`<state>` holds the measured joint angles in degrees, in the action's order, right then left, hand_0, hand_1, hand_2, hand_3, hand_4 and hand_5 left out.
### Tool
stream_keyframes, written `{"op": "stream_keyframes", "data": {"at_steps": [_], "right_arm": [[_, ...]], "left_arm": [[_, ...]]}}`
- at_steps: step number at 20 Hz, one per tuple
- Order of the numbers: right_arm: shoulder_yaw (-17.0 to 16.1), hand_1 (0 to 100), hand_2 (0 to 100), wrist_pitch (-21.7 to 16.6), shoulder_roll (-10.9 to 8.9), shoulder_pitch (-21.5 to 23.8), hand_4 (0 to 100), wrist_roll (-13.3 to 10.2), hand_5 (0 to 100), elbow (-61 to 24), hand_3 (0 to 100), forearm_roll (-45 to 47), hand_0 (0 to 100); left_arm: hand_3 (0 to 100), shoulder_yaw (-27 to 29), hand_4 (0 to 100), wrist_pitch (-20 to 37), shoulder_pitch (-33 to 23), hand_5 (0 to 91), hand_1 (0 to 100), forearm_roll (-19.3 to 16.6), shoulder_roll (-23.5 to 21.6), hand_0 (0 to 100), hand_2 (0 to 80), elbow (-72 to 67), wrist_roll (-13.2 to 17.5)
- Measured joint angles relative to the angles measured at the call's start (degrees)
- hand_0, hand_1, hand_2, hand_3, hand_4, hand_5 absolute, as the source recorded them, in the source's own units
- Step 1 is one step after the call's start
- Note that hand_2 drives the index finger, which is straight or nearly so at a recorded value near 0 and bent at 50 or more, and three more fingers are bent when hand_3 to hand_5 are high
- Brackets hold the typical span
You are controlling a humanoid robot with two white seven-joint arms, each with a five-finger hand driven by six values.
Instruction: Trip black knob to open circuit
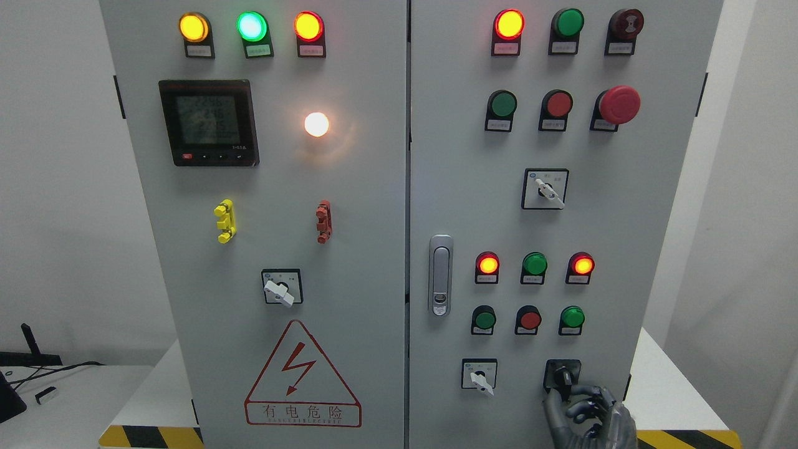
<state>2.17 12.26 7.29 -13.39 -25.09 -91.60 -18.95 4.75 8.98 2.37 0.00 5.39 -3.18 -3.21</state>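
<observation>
The black knob (563,375) sits in a black square plate at the lower right of the grey cabinet's right door (461,187), with its handle pointing down. My right hand (566,395) comes up from the bottom edge just under it. Its dark metal fingers (589,405) are curled, and the thumb and forefinger close on the lower tip of the knob's handle. The palm and wrist are cut off by the picture's bottom edge. My left arm does not show.
A white selector switch (480,377) sits left of the black knob, with rows of lit and unlit lamps and push buttons (530,320) above. A door latch (440,274) is near the centre seam. The left door carries a meter (208,122) and a warning triangle (302,377).
</observation>
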Motion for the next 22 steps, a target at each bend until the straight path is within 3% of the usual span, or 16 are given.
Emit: {"op": "stream_keyframes", "data": {"at_steps": [12,22], "right_arm": [[-0.05,83,51,0.02,0.00,-0.19,79,0.10,92,0.18,80,0.05,57],[-0.10,84,51,0.00,0.00,-0.42,79,0.16,92,0.21,80,0.12,59]], "left_arm": [[0,0.00,0,0.00,0.00,0.0,39,0.00,0.00,12,0.0,0.00,0.00],[0,0.00,0,0.00,0.00,0.0,39,0.00,0.01,12,0.0,0.00,0.00]]}}
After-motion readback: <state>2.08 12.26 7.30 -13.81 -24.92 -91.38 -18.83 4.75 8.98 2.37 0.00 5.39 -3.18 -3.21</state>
